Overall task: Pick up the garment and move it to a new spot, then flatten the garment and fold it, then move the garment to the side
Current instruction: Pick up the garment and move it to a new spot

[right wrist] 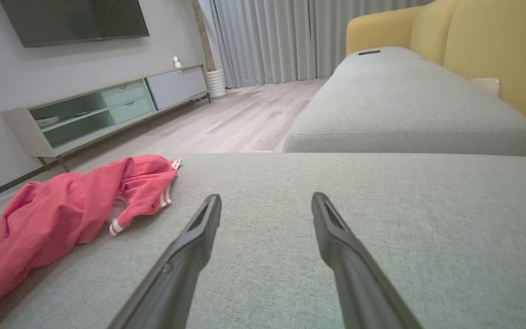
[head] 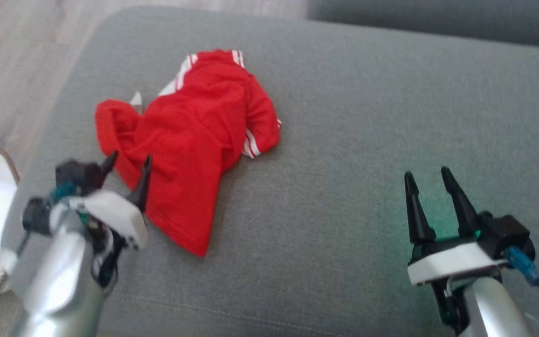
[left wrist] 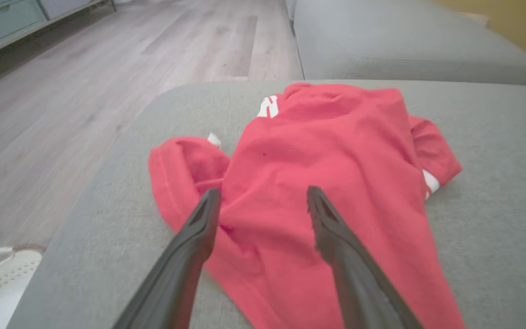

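You are on the first step, the pick-up. The red garment [head: 194,135] lies crumpled on the grey sofa cushion [head: 367,117], left of centre in the head view. Your left gripper [head: 130,160] sits at the garment's lower-left edge, jaws wide, with nothing clamped. Your right gripper [head: 427,174], at lower right, has its jaws wide and empty, well apart from the cloth. Next, I judge, you should drive the left jaws down over a fold and close them firmly.

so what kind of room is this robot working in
Most likely a home living room: the red garment lies on a grey sofa with yellow back cushions, and across the wood floor are a wall-mounted television, a low media cabinet and long curtains.
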You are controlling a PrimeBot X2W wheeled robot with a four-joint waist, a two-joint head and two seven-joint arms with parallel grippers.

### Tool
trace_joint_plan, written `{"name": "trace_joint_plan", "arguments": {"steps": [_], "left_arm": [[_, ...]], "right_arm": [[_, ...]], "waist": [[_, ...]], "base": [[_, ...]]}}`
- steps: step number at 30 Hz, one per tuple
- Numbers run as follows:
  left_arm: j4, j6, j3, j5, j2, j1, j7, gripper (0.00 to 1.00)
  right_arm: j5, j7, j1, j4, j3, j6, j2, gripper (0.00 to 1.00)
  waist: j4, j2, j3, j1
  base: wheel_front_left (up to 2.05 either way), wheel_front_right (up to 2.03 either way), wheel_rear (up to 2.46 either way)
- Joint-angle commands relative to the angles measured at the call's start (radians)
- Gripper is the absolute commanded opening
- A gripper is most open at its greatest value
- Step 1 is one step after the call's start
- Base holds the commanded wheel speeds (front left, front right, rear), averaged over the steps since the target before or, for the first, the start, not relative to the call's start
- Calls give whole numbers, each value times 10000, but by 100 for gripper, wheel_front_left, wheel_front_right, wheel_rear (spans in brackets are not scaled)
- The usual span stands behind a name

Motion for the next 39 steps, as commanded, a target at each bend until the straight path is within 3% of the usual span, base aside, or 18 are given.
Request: {"name": "trace_joint_plan", "arguments": {"steps": [1, 8, 18, 19, 20, 24, 33, 39], "left_arm": [[200, -36, 229, -139, 536, -928, 176, 100], [2240, -61, -414, -1385, 1146, -2703, 1399, 100], [2969, -64, -2571, -4261, 2102, -3658, 3183, 100], [2994, -64, -2687, -4478, 2185, -3701, 3238, 33], [2993, -64, -2840, -4659, 2251, -3722, 3290, 0], [2863, -64, -3189, -4996, 2504, -3812, 2842, 0], [2091, -64, -3508, -5125, 2890, -4020, -922, 0], [75, 192, -2597, -4694, 2778, -3737, -1448, 0]], "right_arm": [[-117, -89, -447, -365, 217, -9, -45, 100], [-398, 20, -839, -635, 108, -9, -45, 100], [-634, 108, -1121, -955, -253, -9, -45, 100], [-634, 105, -1136, -965, -277, -9, -45, 100], [-631, 103, -1150, -965, -289, -9, -45, 100], [-604, 94, -1178, -914, -307, -9, -45, 100], [-384, 18, -995, -604, -246, -9, -45, 100], [-180, -27, -687, -453, -218, -9, -45, 100]], "waist": [[-365, 0, 505, -2], [-849, 0, 1441, -2], [-1212, 0, 2182, -2], [-1227, 0, 2193, -2], [-1240, 0, 2191, -2], [-1268, 0, 2088, -2], [-1393, 0, 1017, -2], [-1617, 0, 175, -2]], "base": [[0, 0, 0], [0, 0, 0], [0, 0, 0], [0, 0, 0], [0, 0, 0], [0, 0, 0], [0, 0, 0], [0, 0, 0]]}}
